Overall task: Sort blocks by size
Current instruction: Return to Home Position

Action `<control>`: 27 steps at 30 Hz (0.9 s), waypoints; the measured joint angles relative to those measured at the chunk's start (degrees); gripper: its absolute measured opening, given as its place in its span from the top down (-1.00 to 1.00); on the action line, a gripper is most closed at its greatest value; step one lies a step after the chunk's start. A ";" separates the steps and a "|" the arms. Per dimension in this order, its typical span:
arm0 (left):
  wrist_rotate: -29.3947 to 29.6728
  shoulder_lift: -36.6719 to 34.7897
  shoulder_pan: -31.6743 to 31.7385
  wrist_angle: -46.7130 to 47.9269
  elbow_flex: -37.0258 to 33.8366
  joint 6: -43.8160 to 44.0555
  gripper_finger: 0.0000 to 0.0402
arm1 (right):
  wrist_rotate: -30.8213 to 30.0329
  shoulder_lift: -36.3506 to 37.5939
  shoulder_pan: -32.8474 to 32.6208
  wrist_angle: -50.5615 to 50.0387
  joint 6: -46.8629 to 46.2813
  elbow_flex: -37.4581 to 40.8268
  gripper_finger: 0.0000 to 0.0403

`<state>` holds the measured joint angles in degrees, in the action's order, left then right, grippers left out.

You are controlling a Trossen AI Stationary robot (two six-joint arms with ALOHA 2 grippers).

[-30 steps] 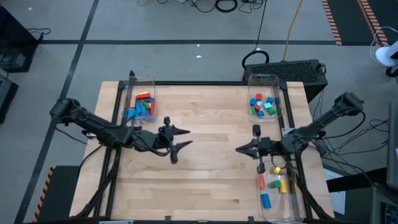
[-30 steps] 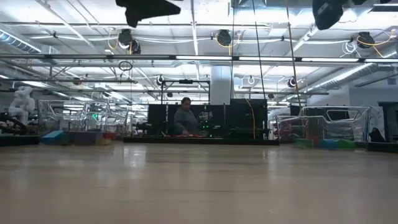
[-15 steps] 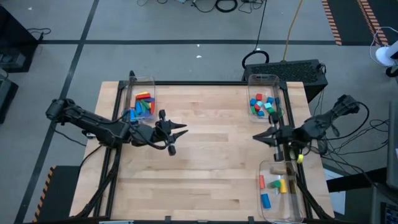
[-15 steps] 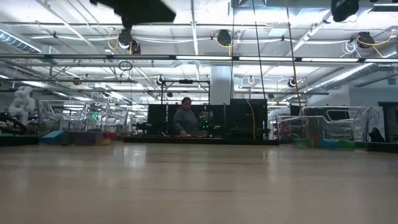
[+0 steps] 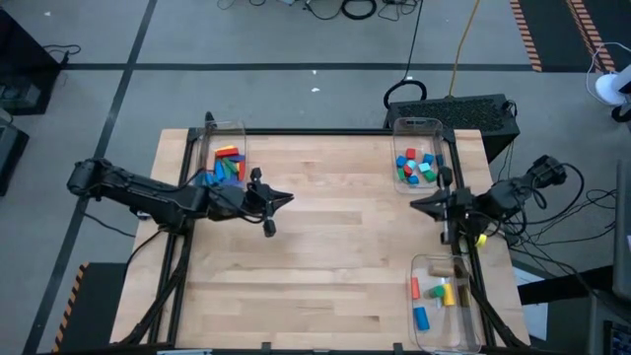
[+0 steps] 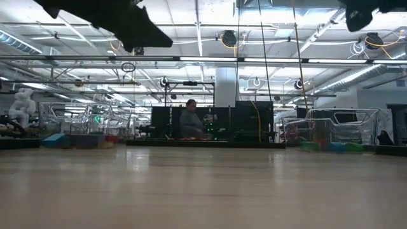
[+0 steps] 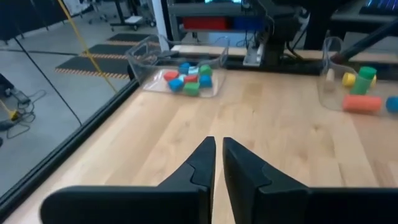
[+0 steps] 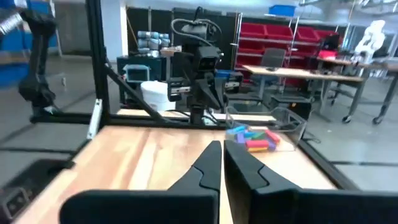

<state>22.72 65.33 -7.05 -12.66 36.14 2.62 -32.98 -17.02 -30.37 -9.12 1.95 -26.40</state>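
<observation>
**Site:** robotics laboratory in an open industrial hall. Your evidence:

- Ceiling [image 6: 203,38], upper half of the low view: bare beams, pipes and long strip lights.
- Person [image 6: 189,122], centre of the low view, seated at a dark bank of workstations.
- White humanoid robot [image 6: 22,105], far left of the low view.
- Red storage racks [image 8: 280,31], upper right of the right wrist view, with a desk [image 8: 298,73] below them.
- Grey floor [image 5: 246,39], top of the high view, with loose cables [image 5: 345,8] at top centre and hazard-striped tape [image 5: 525,35] at upper right.
- Black-framed wooden table [image 5: 335,256], centre of the high view, with the left arm [image 5: 148,192] and right arm [image 5: 513,192] at its sides.
</observation>
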 joint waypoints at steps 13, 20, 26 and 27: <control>-0.15 -6.06 0.82 -8.26 -8.31 -1.52 0.98 | 10.40 4.23 6.02 17.93 -0.41 12.13 0.99; -10.00 -6.18 6.71 -15.35 -11.19 -1.45 0.98 | 15.36 2.45 14.05 17.91 -0.71 12.13 0.99; -17.39 -7.62 13.53 -13.99 -11.19 -1.37 0.97 | 23.76 -0.57 22.95 17.91 -2.56 12.13 0.99; -18.40 -8.74 14.57 -12.86 -11.07 -0.93 0.97 | 24.49 -0.70 24.21 17.86 -3.27 12.13 0.99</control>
<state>4.32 56.59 7.52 -25.52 25.07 1.69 -8.49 -17.72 -6.16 8.74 -1.33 -14.26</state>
